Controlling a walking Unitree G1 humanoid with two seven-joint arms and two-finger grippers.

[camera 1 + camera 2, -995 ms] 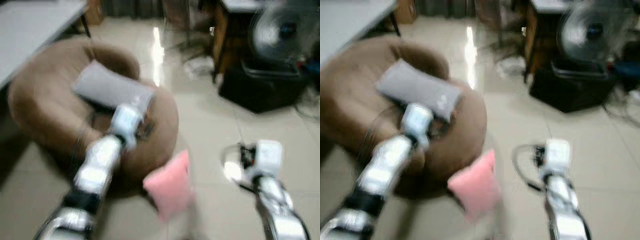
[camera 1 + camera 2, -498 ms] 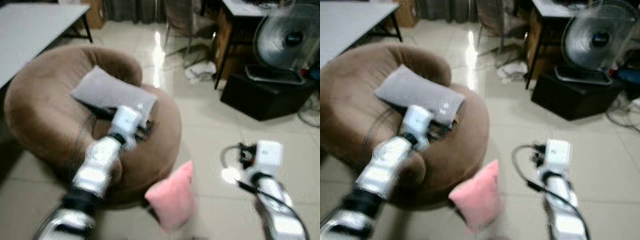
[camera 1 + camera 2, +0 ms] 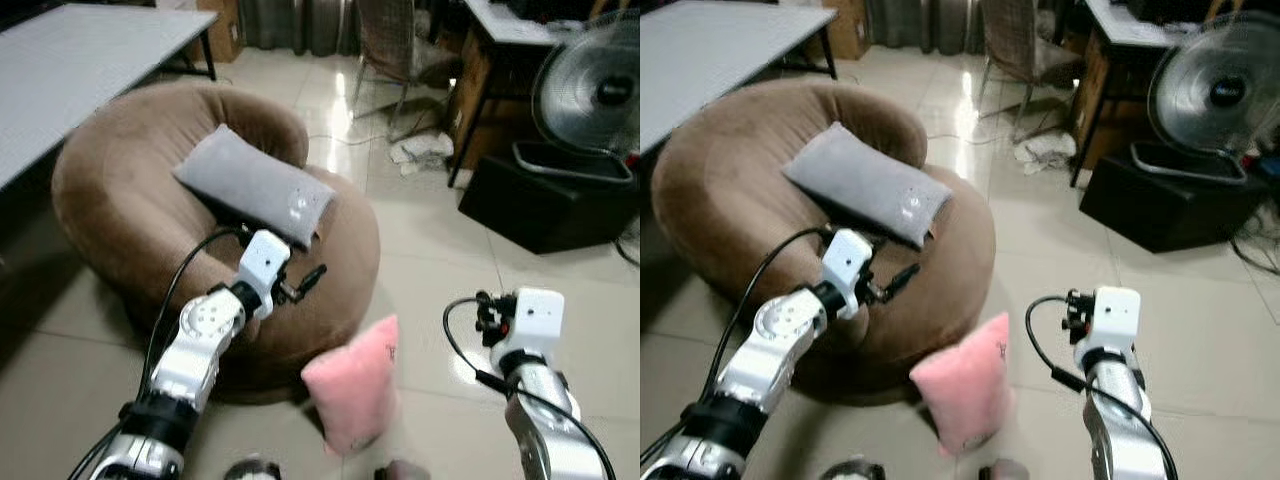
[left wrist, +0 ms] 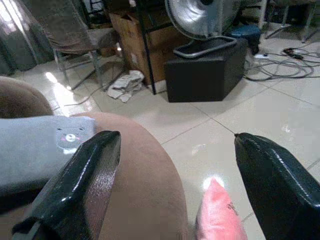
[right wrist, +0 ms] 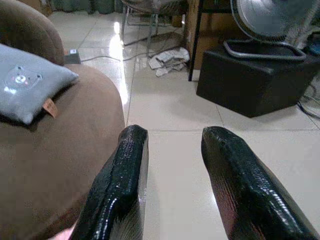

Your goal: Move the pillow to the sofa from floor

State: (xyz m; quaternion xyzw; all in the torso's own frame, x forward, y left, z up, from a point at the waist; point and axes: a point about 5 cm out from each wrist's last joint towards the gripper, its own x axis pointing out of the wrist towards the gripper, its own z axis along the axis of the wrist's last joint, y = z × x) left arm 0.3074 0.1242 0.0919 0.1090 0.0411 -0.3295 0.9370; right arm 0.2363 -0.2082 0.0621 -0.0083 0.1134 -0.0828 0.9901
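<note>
A pink pillow [image 3: 352,385] stands on the tiled floor, leaning against the front of the round brown sofa [image 3: 120,190]. A grey pillow [image 3: 255,185] lies on the sofa's seat. My left gripper [image 3: 305,280] is held out over the sofa's front edge, open and empty, up and to the left of the pink pillow. In the left wrist view the pink pillow [image 4: 217,212] lies below the wide-spread fingers [image 4: 90,180]. My right gripper [image 5: 172,137] is open with nothing in it and faces the floor to the right of the sofa; its white wrist [image 3: 530,320] is right of the pillow.
A fan [image 3: 595,90] stands on a black box [image 3: 540,200] at the right, with cables on the floor beside it. A grey table [image 3: 60,70] runs along the left. A chair, a desk and a crumpled cloth [image 3: 425,150] lie beyond the sofa.
The whole picture has shifted a little and sharpened, so the camera moved. Both arms keep about the same pose. The pink pillow rests where it was.
</note>
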